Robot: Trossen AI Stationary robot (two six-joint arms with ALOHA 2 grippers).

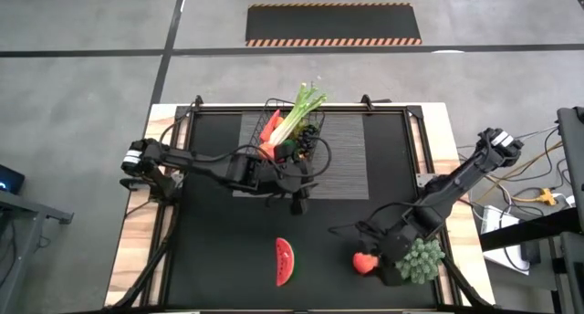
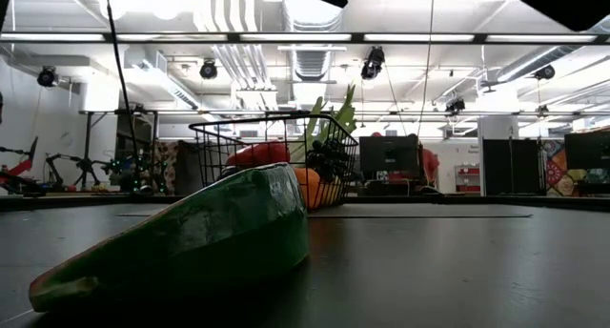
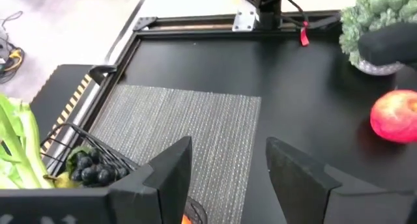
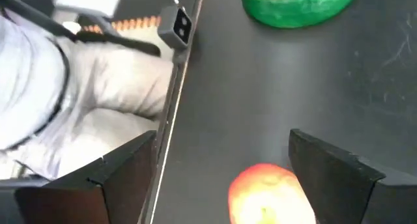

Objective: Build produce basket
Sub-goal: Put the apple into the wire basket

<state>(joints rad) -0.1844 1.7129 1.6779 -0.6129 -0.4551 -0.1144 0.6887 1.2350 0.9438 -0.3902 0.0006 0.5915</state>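
Produce remains partly loose on the table (image 1: pixel 219 259). Nearest the front edge lies the watermelon slice (image 1: pixel 285 261), flat on its side and well apart from both arms. It looks like a stiff, light toy wedge; a hold across its thin faces should be steadier than one over the curved green rind.

Near the front right corner sits the red apple (image 1: pixel 365 262), just beside the right gripper (image 1: pixel 380 247). In the right wrist view the fingers stand wide apart with the apple (image 4: pixel 270 195) between them, not yet held. Its round, smooth skin may slip, so the fingers should close across its widest part. A green broccoli-like piece (image 1: pixel 422 259) sits close by the same arm.

Farther back, the left gripper (image 1: pixel 290 179) is at the basket (image 1: pixel 315 136), fingers partly open and nothing visibly between them. The basket stands on the grey ribbed mat (image 1: pixel 347 159) and holds the leek (image 1: pixel 301 113), dark grapes (image 1: pixel 308 142) and orange pieces.
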